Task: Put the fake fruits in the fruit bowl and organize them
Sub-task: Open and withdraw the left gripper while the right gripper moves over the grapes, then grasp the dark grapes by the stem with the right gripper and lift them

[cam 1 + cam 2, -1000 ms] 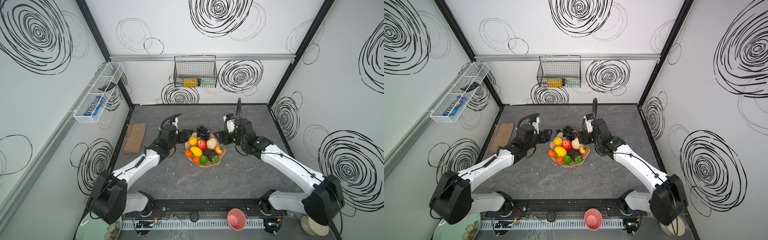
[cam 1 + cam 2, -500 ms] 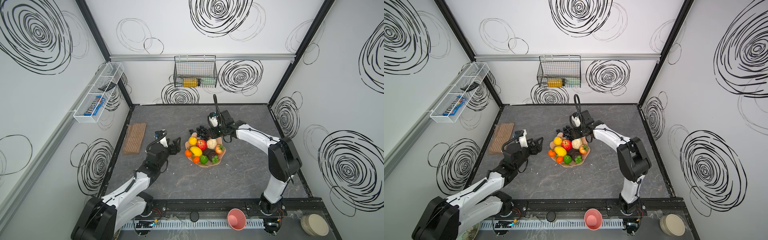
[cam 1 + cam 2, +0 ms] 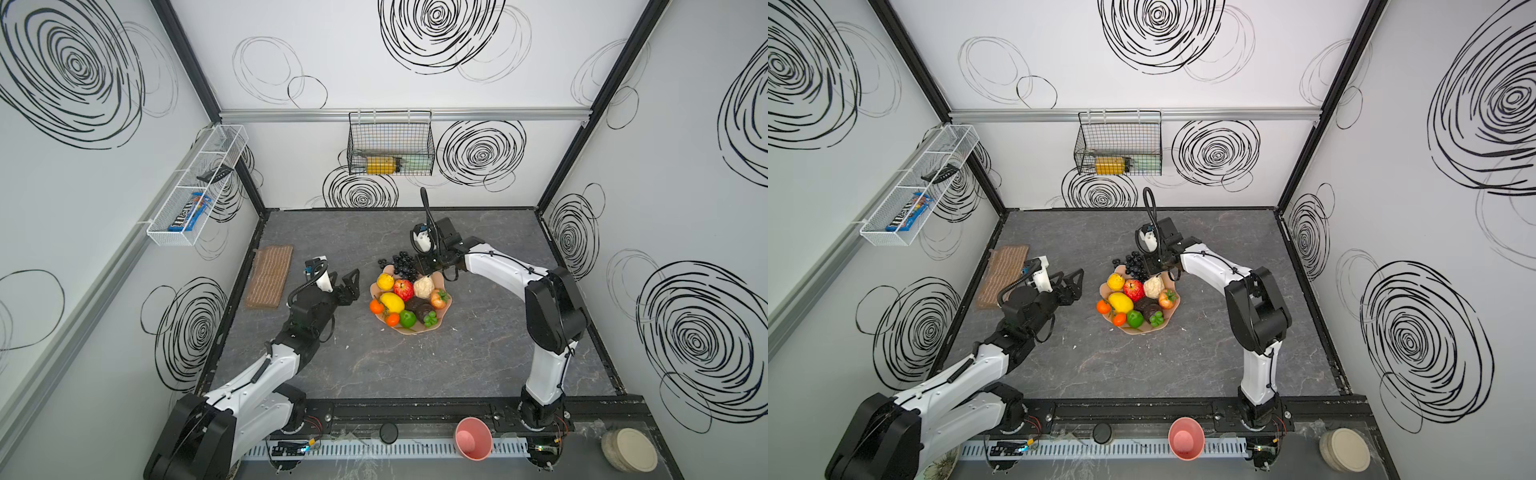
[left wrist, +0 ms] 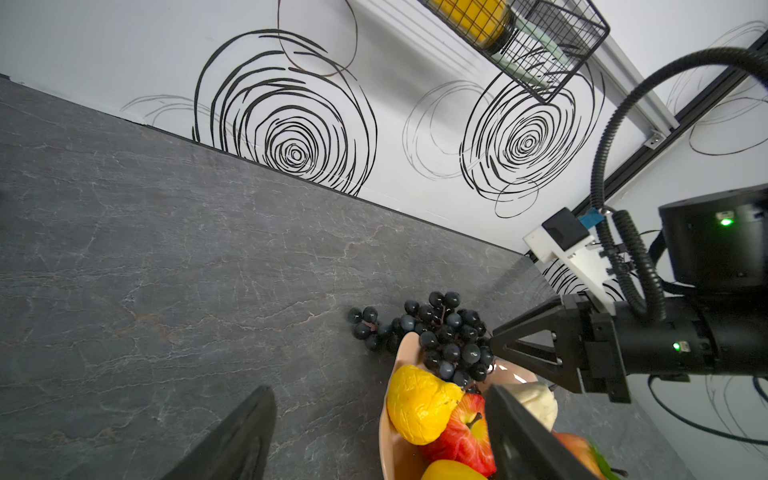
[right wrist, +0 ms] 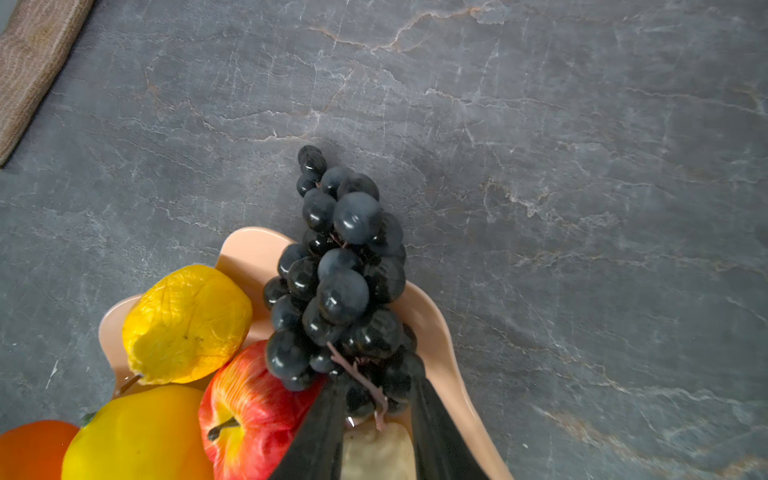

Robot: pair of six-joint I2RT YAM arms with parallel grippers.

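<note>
The peach-pink fruit bowl sits mid-table holding two lemons, a red apple, a beige pear, oranges, a lime and a dark avocado. A black grape bunch drapes over the far rim, half on the table. My right gripper reaches in from the far right, closing on the bunch's stem end. My left gripper hovers open just left of the bowl, holding nothing.
A brown mat lies by the left wall. A pink cup and a stack of plates sit at the front edge. A wire basket hangs on the back wall, a white shelf on the left wall.
My right gripper swung from the bowl's right side to the grape bunch at the far rim and narrowed its jaws onto it. My left gripper drew back a little from the bowl.
</note>
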